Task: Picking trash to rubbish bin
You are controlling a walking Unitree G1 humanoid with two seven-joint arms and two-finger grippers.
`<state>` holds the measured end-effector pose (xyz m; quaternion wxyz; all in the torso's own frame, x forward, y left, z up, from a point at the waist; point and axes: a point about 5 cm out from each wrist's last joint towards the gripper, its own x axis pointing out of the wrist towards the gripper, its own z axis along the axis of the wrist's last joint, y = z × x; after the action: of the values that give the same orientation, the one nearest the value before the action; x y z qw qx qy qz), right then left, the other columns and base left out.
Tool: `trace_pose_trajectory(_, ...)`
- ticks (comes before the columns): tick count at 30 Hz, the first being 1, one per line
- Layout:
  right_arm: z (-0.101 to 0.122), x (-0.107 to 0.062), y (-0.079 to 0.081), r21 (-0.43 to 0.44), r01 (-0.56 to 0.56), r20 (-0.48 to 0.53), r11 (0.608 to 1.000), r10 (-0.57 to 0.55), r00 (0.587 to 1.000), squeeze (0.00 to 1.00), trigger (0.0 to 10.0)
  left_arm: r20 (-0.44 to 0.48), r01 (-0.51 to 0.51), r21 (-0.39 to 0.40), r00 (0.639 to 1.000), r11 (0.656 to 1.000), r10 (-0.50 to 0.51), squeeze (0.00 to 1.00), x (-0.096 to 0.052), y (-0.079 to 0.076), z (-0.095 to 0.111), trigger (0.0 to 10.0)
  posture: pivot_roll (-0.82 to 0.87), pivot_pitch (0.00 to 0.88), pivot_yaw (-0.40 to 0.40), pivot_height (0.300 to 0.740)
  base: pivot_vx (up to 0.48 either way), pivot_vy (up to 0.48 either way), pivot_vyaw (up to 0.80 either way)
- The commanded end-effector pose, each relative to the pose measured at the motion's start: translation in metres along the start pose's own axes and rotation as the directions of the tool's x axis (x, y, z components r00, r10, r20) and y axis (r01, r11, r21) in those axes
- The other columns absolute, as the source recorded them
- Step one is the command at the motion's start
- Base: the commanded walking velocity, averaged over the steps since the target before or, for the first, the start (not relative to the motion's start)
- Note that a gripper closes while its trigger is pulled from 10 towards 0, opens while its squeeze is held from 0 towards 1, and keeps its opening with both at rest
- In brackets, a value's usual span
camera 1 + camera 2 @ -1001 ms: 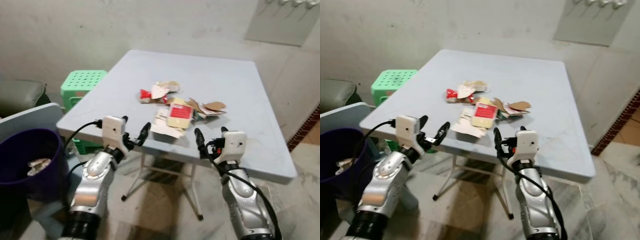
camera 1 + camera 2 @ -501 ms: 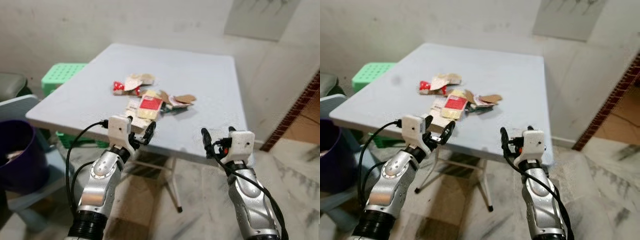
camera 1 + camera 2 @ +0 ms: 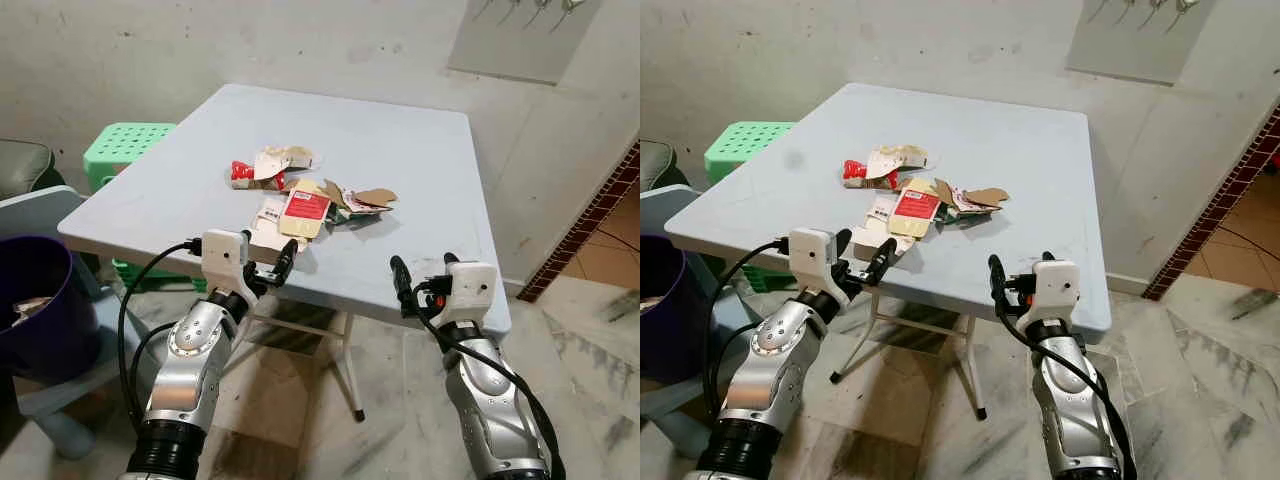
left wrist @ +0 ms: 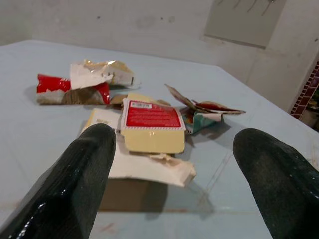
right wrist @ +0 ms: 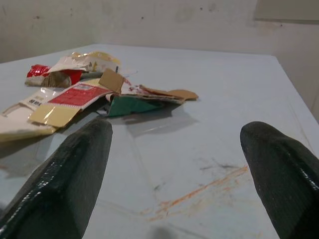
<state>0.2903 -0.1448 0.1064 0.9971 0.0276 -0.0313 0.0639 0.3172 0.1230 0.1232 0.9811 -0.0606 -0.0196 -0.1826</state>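
A pile of trash [image 3: 305,195] lies in the middle of the pale blue folding table [image 3: 420,160]: a yellow packet with a red label [image 4: 152,127], a red wrapper [image 4: 70,89], torn white paper and a green-brown carton scrap [image 5: 144,99]. My left gripper [image 3: 268,258] is open and empty at the table's front edge, pointing at the pile just short of the white paper. My right gripper [image 3: 421,268] is open and empty too, level with the front edge, further right, over bare tabletop. A dark purple rubbish bin [image 3: 35,300] with some scraps inside stands on a grey-blue chair at far left.
A green plastic stool [image 3: 125,150] stands behind the table's left corner. A grey-blue chair seat [image 3: 40,215] is under the bin. The table's metal legs [image 3: 345,370] stand on marble floor. A wall runs close behind the table, with a brick edge at right.
The camera has swung and come nearer, so the table sits further left in view. Both grippers stay open and empty; the left one is now closer to the pile at the front edge.
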Motion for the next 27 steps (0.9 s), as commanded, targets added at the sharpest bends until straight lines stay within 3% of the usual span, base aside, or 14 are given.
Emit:
trace_pose_trajectory(1,0.004,0.0016,-0.0012,-0.002,0.0,0.01,1.0,0.0,1.0,0.0,10.0,0.01,0.012,0.004,1.0,1.0,-0.012,0.0,0.0048,-0.002,0.0055,10.0,0.05,0.034,-0.031,0.715,0.42,0.0,0.0)
trace_pose_trajectory(13,0.0042,0.0029,0.0006,-0.005,-0.011,0.009,1.0,0.012,1.0,0.0,10.0,0.014,0.0,0.02,1.0,1.0,0.0,0.0,0.0061,-0.0009,0.0068,10.0,0.05,0.033,-0.034,0.715,0.416,0.0,0.0)
trace_pose_trajectory(27,0.0019,0.0039,0.0048,0.0,-0.039,-0.008,0.999,0.039,0.999,0.0,10.0,0.048,-0.005,0.066,0.999,0.998,0.002,0.0,0.0059,-0.0047,0.0099,10.0,0.06,0.029,-0.04,0.715,0.0,0.0,0.0)
